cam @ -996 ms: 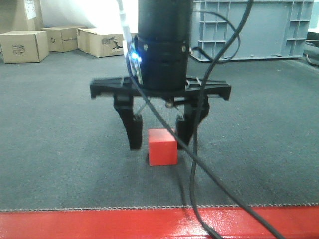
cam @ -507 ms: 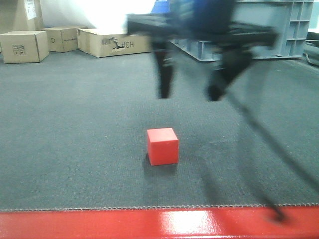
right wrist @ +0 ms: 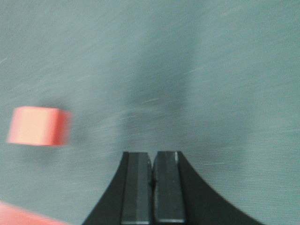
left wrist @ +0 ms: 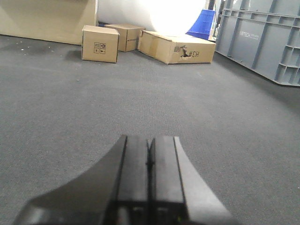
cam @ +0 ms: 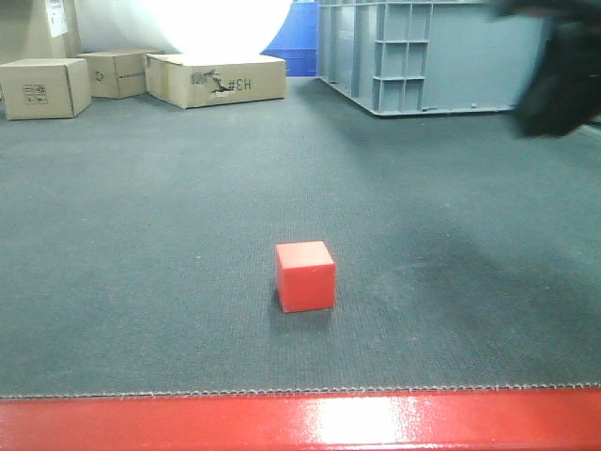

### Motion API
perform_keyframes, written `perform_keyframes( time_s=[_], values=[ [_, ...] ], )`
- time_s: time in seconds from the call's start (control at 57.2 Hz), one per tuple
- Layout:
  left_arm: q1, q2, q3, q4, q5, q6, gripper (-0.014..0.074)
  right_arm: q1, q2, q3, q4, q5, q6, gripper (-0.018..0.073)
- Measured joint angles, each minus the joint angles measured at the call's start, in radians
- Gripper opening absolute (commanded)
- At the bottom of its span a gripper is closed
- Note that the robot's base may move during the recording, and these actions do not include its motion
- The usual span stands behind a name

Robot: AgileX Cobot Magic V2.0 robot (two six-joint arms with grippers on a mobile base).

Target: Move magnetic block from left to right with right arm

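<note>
The magnetic block (cam: 305, 275), a small red cube, rests alone on the dark grey mat in the middle of the front view. In the right wrist view the block (right wrist: 37, 125) shows blurred at the left edge, well apart from my right gripper (right wrist: 153, 153), whose fingers are pressed together with nothing between them. The right arm (cam: 559, 80) is a dark blur at the top right corner of the front view, high above and right of the block. My left gripper (left wrist: 150, 138) is shut and empty, held level well above the mat.
Cardboard boxes (cam: 216, 78) stand along the back left, and a large grey plastic crate (cam: 427, 56) stands at the back right. A glossy red table edge (cam: 300, 423) runs along the front. A blue bin (left wrist: 201, 23) sits beside the crate.
The right gripper stood open around the block, then rose and swung away to the upper right. The block stayed where it was. The right gripper's fingers are now together.
</note>
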Motion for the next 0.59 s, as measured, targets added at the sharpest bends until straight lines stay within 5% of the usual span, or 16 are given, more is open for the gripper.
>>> perform_keyframes(
  time_s=[0.315, 0.594],
  values=[
    [0.000, 0.000, 0.000, 0.000, 0.000, 0.000, -0.0126, -0.218, -0.292, 0.239, 0.034, -0.255, -0.159, 0.0035],
    [0.000, 0.000, 0.000, 0.000, 0.000, 0.000, -0.0126, -0.262, -0.572, 0.475, 0.039, -0.469, -0.168, 0.0035]
  ],
)
